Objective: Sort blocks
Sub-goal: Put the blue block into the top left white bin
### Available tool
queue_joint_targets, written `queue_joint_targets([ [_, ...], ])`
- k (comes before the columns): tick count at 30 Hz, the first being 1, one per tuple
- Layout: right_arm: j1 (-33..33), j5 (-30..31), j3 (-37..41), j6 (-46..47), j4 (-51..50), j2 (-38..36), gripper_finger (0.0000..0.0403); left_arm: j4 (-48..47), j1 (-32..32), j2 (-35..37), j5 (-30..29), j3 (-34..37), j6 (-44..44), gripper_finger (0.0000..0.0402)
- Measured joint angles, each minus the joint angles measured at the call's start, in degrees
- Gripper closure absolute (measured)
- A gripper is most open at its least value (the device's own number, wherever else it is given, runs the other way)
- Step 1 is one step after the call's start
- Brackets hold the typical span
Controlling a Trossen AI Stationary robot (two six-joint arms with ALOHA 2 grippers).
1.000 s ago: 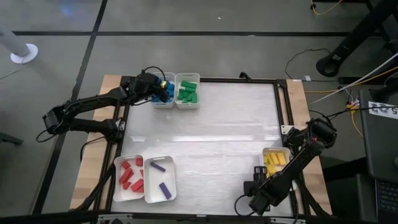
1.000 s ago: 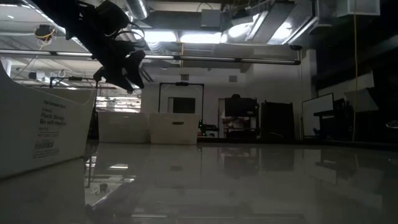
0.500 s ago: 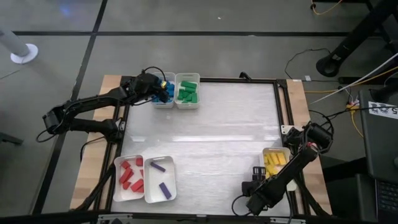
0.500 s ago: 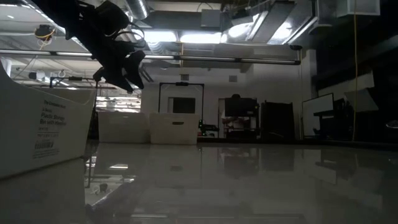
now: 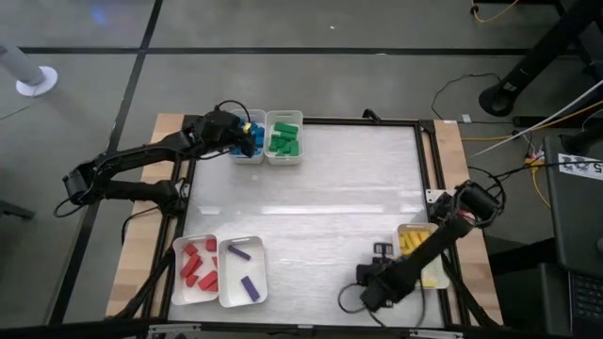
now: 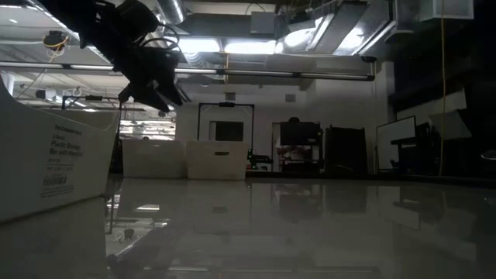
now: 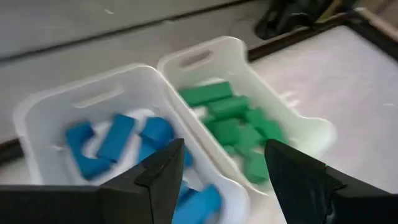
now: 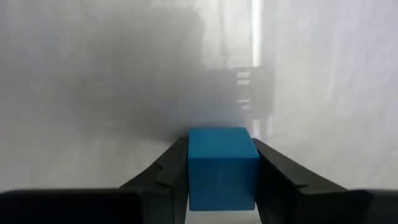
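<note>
The right tool (image 8: pixel 221 177) sits low over the tabletop (image 5: pixel 330 198), just beside the near corner of the yellow tray (image 5: pixel 435 279), on the side that faces the open middle of the tabletop. Between its two dark fingers (image 8: pixel 166 177) stands a blue cube (image 8: pixel 222 167); in the right wrist view both fingers press flat against its opposite sides, so the tool is closed onto the cube and has hold of it, with the cube's front face flush with the fingertips. In the high view the cube itself is hidden under that arm. The yellow blocks (image 5: pixel 415 243) lie in the yellow tray. The left tool (image 7: pixel 221 171) hangs over the blue tray (image 7: pixel 43 109), well apart from the yellow tray at the opposite corner of the tabletop; its fingers stand wide apart with nothing between them, and the blue blocks (image 7: pixel 115 140) lie below it in that tray. Touching the blue tray is the green tray (image 7: pixel 292 124) with the green blocks (image 7: pixel 233 118). Red blocks (image 5: pixel 198 265) and purple blocks (image 5: pixel 243 268) lie in two trays side by side along the same edge as the yellow tray.
</note>
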State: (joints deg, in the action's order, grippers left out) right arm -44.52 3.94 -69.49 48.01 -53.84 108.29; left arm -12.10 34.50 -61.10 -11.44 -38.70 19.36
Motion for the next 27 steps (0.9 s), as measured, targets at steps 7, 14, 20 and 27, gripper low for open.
queue_joint_targets([
  [7, 10.30, 12.72, 0.04, -15.82, 3.73, 0.02, 0.0249, -7.44, 0.00, 5.22, 10.61, 0.00, 6.52, 0.0189],
  [14, 22.61, 23.35, 0.04, -38.39, 18.00, 0.02, 0.0270, -17.88, -0.02, 10.43, 24.42, 0.00, 12.29, 0.0189],
  [20, 30.66, 23.53, 0.04, -56.24, 38.46, 0.02, 0.0243, -24.27, -1.13, 11.98, 34.76, 0.00, 10.03, 0.0189],
  [27, 35.49, 20.02, 0.04, -70.63, 62.10, 0.02, 0.0267, -22.83, -5.53, 12.02, 35.28, 0.00, 9.18, 0.0189],
])
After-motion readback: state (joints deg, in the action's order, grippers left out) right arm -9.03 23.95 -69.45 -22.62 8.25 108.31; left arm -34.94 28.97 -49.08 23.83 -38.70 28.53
